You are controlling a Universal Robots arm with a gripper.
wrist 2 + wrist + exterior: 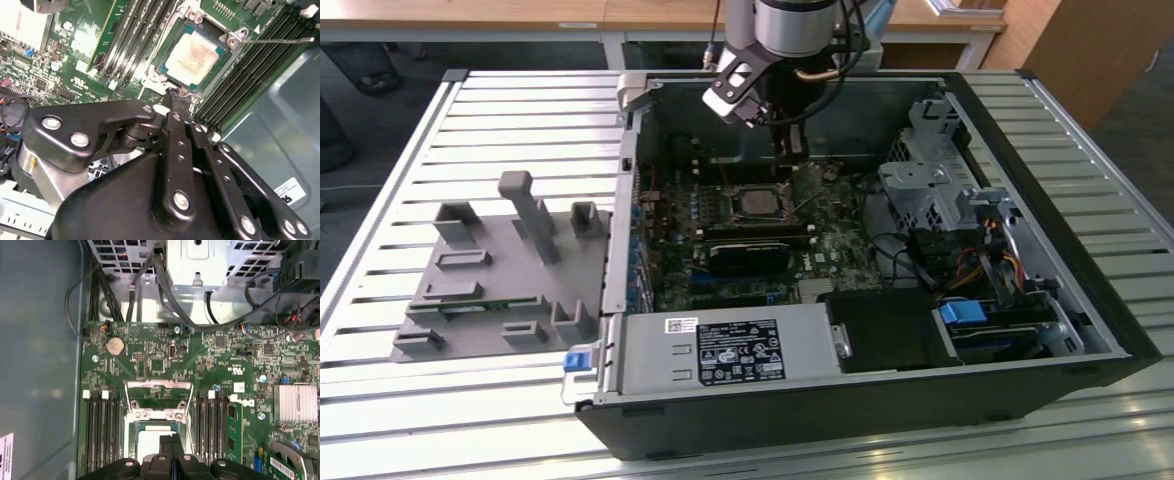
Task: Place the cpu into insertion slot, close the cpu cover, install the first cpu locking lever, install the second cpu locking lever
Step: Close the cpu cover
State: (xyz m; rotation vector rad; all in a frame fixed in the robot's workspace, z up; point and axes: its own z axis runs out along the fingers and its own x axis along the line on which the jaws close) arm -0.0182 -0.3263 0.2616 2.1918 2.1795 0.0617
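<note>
Nearest you in the exterior view, one computer case (854,410) lies open on the slatted table (454,100). One labelled silver box (720,350) sits at its front edge. One grey holder tray (507,270) lies beside the case on the exterior view's left. Deeper in the case you have one black rectangular block (750,255), and just beyond it the one cpu (758,203).

The cpu lies flat inside the insertion slot (236,36) on the green board, its pale metal top facing up in both wrist views. You can count one cpu cover (159,385). It stands open, tipped back on the side of the slot away from the hand, and the green board shows through its square opening. One thin locking lever (280,41) sticks out from a corner of the slot across the long black slots. A bank of those long slots runs along each side of the socket. Past the cover you can see one round coin battery (116,346).

At the far side of the case, the hand (790,152) reaches straight down. Its two fingers (175,130) are pressed together and nothing shows between them. Their tips sit right at the edge of the slot, partly over the cpu in the first wrist view. They do not touch it.
</note>
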